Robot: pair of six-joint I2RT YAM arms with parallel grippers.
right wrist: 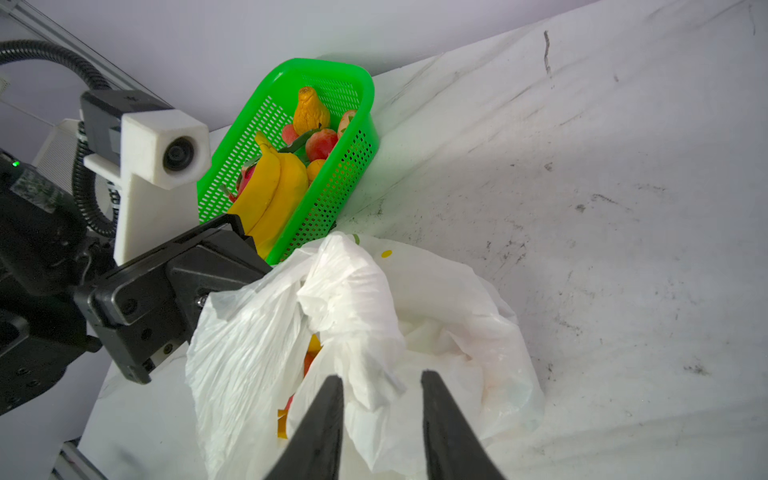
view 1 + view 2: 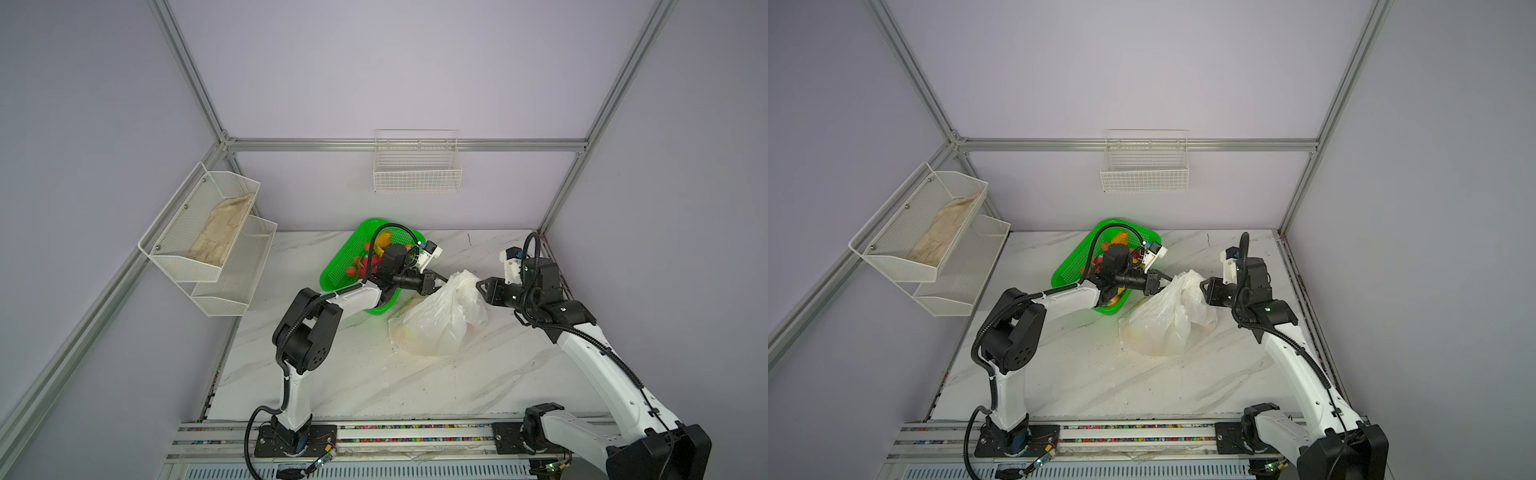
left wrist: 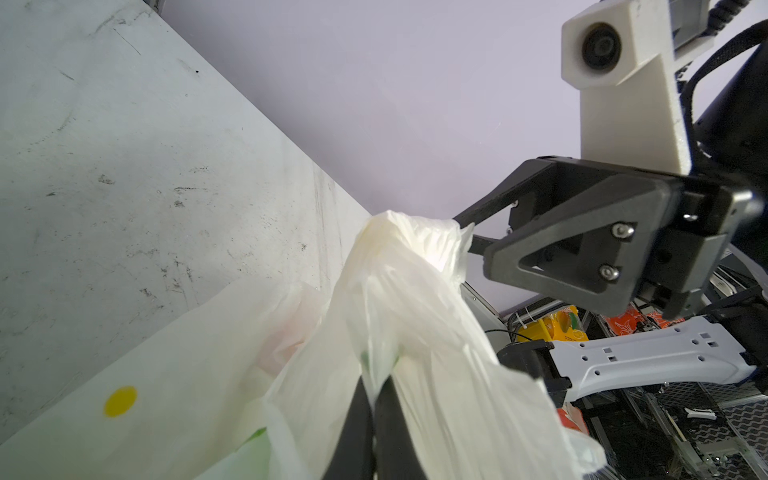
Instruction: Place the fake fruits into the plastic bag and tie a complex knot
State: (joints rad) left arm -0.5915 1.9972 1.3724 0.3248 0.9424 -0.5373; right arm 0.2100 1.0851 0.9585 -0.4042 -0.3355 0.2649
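Bag: you have the bag (image 2: 440, 320) (image 2: 1167, 324) sitting on the table (image 2: 374, 374) just beside the green basket (image 2: 345, 253) (image 1: 332, 62). Whether the two touch cannot be told. Its top is pulled up to a peak and its body is slumped on the table.

Left gripper: your left gripper (image 2: 442, 279) (image 2: 1169, 279) (image 3: 376, 382) reaches out over the basket's rim to the basket side of the bag. Its fingers are clenched flat on a bunched strip of the bag's plastic, with no gap showing in the left wrist view.

Right gripper: your right gripper (image 2: 478, 286) (image 2: 1202, 286) (image 1: 380, 376) is at the side of the bag away from the basket, level with the peak. Its fingers stand apart and straddle a loose fold of the bag's upper edge. The fold is not pinched.

Bag mouth: it gapes in the right wrist view, between the strip you grip and the straddled fold.

Fruits in bag: orange and red pieces (image 1: 311, 353) show through the mouth, and faint pink and green tints show through the plastic in the left wrist view. Which fruits these are cannot be told.

Fruits in basket: a banana bunch (image 1: 270, 187) lies at the end of the basket nearest the bag. Red and orange fruits (image 2: 365, 257) are piled behind it.

Print: a yellow spot (image 3: 120, 401) (image 1: 386, 253) shows on the bag's wall.
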